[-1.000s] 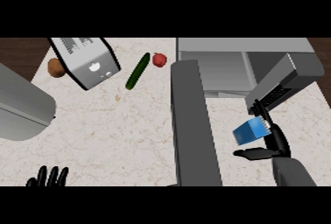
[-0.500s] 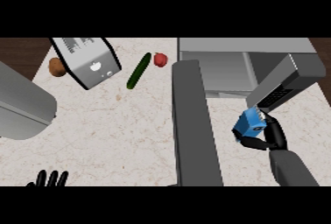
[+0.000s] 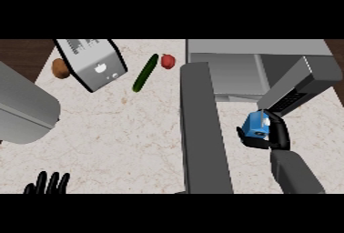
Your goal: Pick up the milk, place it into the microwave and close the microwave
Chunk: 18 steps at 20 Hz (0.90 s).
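While my right hand (image 3: pixel 272 136) has its fingers (image 3: pixel 277 128) curled round the blue milk carton (image 3: pixel 256 125), I can see that over the last second it has closed round the carton, which has stayed in nearly the same spot just in front of the microwave (image 3: pixel 235 68). I read that as the grasp just closing and the carry not yet begun, with the placing and the closing both left to do. The carton now sits beside the lower end of the microwave's keypad panel (image 3: pixel 299 86), which angles out to the right of the cavity, so my room is narrow: panel edge close on one side, the long grey open door (image 3: pixel 201 127) on the other. I would steer up and slightly left into the grey opening, keeping the carton off the panel edge. My left hand (image 3: pixel 48 184) rests at the lower left, fingers up and relaxed. A cucumber (image 3: pixel 145 73), a tomato (image 3: pixel 167 61) and a potato (image 3: pixel 60 68) lie well apart to the left, out of the path.
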### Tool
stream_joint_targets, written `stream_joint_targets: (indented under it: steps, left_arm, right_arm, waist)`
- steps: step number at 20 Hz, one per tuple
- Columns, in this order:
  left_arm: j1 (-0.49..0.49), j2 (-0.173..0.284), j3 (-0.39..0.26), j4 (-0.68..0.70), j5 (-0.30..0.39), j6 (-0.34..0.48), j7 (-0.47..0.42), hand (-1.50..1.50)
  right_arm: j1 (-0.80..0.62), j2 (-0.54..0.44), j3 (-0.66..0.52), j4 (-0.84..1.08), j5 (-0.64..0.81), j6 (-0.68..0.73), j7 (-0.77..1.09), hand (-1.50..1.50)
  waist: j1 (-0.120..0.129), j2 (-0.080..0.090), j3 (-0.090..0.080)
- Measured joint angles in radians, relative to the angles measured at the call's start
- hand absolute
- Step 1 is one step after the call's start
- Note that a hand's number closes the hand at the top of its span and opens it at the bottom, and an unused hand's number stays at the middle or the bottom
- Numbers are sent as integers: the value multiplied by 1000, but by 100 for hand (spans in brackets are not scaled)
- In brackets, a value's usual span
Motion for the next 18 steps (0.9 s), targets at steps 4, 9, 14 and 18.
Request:
stream_joint_targets:
  steps: [4,9,14,18]
  left_arm:
    - [17,17,9,0,15,-24,-13,-150]
    - [34,20,6,3,21,-34,-24,-150]
    - [48,20,8,-10,28,-32,-26,-150]
    - [57,17,-5,-19,17,-27,-25,-150]
  right_arm:
    - [-10,24,-53,29,-43,-14,-26,150]
    - [-9,37,-70,41,-59,-9,-48,150]
    - [22,59,-60,-14,-64,-9,-56,150]
    - [78,80,-28,-123,-67,-10,-31,150]
  waist:
    - [9,3,1]
    - [4,0,0]
    - [-8,-6,-2]
    - [-21,-11,-3]
